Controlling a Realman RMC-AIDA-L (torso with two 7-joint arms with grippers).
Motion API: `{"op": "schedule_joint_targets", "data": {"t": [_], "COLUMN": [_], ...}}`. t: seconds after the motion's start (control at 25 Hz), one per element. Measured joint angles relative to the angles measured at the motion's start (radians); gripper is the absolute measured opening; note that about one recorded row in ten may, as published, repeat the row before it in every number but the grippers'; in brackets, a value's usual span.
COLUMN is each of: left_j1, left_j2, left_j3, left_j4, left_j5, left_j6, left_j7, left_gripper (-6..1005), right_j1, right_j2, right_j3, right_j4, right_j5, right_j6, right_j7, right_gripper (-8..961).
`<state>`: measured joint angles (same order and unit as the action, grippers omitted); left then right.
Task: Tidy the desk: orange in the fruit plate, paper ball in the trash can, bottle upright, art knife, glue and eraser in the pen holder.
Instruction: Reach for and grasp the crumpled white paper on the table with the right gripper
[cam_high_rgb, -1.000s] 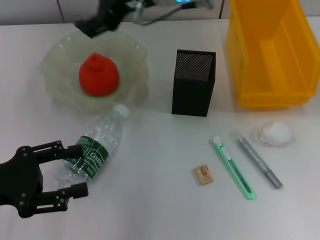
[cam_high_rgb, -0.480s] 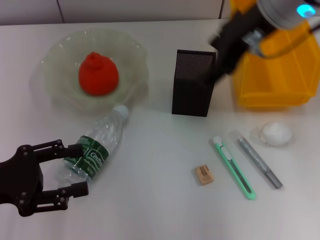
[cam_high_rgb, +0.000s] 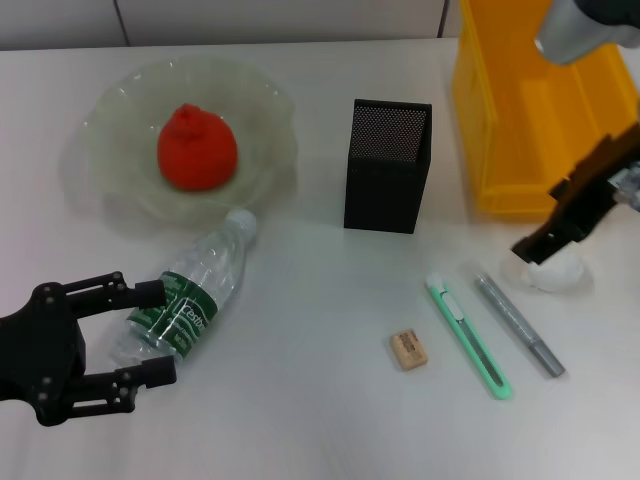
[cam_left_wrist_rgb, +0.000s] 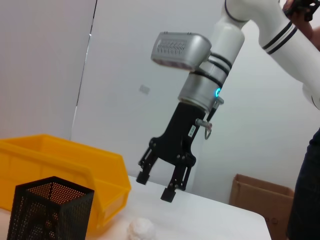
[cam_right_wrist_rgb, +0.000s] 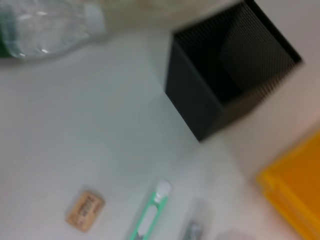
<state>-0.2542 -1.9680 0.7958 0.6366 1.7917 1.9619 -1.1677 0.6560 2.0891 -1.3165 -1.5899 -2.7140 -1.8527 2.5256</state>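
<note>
The orange (cam_high_rgb: 197, 148) lies in the fruit plate (cam_high_rgb: 110, 110). The bottle (cam_high_rgb: 190, 295) lies on its side on the desk (cam_high_rgb: 300, 400), cap toward the plate. My left gripper (cam_high_rgb: 153, 332) is open, with its fingers well above the bottle's bottom end. My right gripper (cam_high_rgb: 545, 228) hangs just above the paper ball (cam_high_rgb: 556, 268), beside the trash can (cam_high_rgb: 540, 110). The left wrist view shows it open (cam_left_wrist_rgb: 155, 186) over the paper ball (cam_left_wrist_rgb: 140, 230). The art knife (cam_high_rgb: 468, 335), glue (cam_high_rgb: 518, 325) and eraser (cam_high_rgb: 408, 349) lie in front of the pen holder (cam_high_rgb: 387, 165).
The right wrist view shows the pen holder (cam_right_wrist_rgb: 232, 95), the bottle (cam_right_wrist_rgb: 45, 27), the eraser (cam_right_wrist_rgb: 84, 215), the art knife (cam_right_wrist_rgb: 150, 212) and a corner of the trash can (cam_right_wrist_rgb: 295, 200). A cardboard box (cam_left_wrist_rgb: 255, 197) stands off the desk.
My right arm has swept from the back near the fruit plate, across the pen holder, down to the paper ball on the right. My left gripper has hardly moved.
</note>
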Motion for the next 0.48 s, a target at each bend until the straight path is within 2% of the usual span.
{"op": "schedule_joint_targets", "data": {"t": [0.16,0.32,0.48], "left_j1": [0.001,0.002,0.001], "left_j2": [0.000,-0.002,-0.004], "left_j3": [0.000,0.007,0.006], "left_j4": [0.000,-0.001,-0.002], "left_j5": [0.000,0.001,0.002], "left_j6": [0.000,0.000,0.003], "left_j7": [0.002,0.003,0.004], "left_gripper": [751,751,750], "right_j1": [-0.034,-0.049,-0.051], "right_j2": [0.000,-0.001,-0.002], "right_j3": [0.048,0.054,0.048], "right_j4": [0.050,0.115,0.171], "right_j5": [-0.028,-0.051,-0.071], "right_j6": [0.036,0.089,0.149], "right_j7": [0.000,-0.005,-0.004], "right_gripper": [842,842,769]}}
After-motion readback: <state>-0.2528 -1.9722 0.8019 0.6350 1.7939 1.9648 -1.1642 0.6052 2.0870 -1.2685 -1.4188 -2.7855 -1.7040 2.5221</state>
